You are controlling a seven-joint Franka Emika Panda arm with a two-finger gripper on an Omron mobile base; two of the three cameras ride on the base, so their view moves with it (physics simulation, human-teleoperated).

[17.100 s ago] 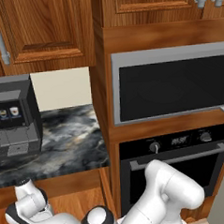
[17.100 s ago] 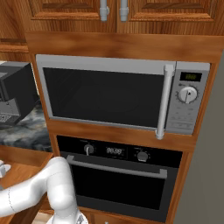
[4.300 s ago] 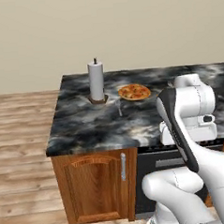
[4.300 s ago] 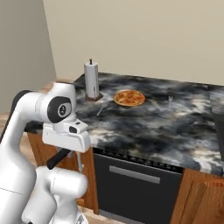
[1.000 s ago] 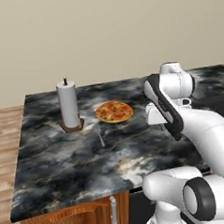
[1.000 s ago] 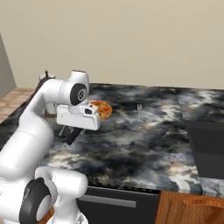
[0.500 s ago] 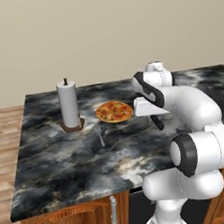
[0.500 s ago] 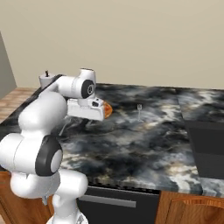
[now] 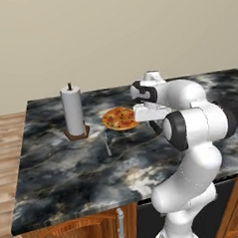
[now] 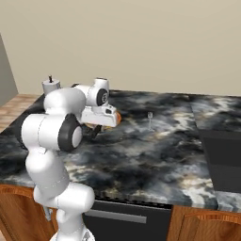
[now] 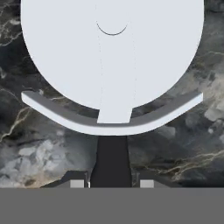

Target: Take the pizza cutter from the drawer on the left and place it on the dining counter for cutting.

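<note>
The arm has folded back toward its base over the counter (image 9: pixel 69 164), and the end effector (image 11: pixel 112 181) has swung nearer the pizza (image 9: pixel 119 118), holding the pizza cutter (image 11: pixel 112 65).

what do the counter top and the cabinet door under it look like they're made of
The counter top looks like polished stone, probably marble: dark grey-black with white veins. The cabinet door looks like varnished reddish-brown wood, with a silver, seemingly metal handle.
</note>
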